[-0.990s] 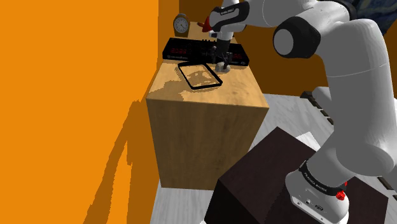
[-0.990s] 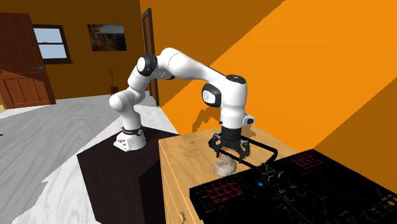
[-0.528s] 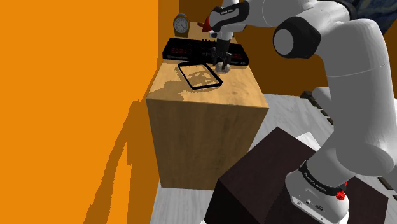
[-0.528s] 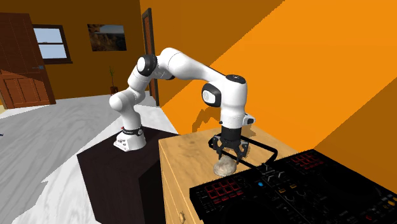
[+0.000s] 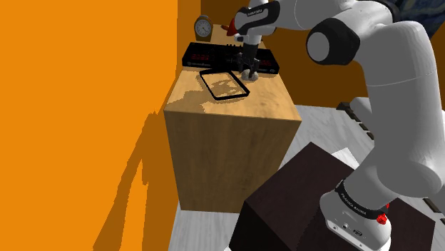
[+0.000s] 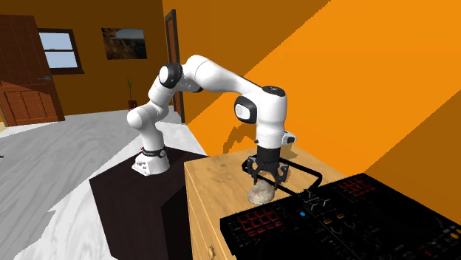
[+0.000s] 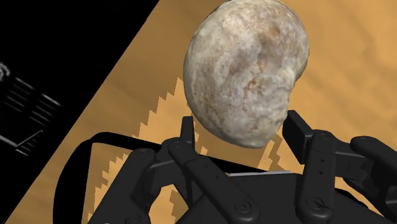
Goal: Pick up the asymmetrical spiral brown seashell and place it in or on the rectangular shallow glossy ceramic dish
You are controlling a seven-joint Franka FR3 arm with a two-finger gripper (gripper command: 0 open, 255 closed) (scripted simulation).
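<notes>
The black tool (image 7: 242, 124) is open just above the mottled beige-brown spiral seashell (image 7: 245, 70), not yet lifted off the wooden counter (image 5: 242, 114); the black-rimmed rectangular dish (image 5: 207, 85) is empty.

white arm stretched out, gripper aimed downward
the arm (image 6: 210, 77) stood up from its base, bent at the shoulder and ran almost level to a dark elbow joint; the last link hung straight down, with the black gripper (image 6: 266, 177) pointing down below the wrist.
</notes>
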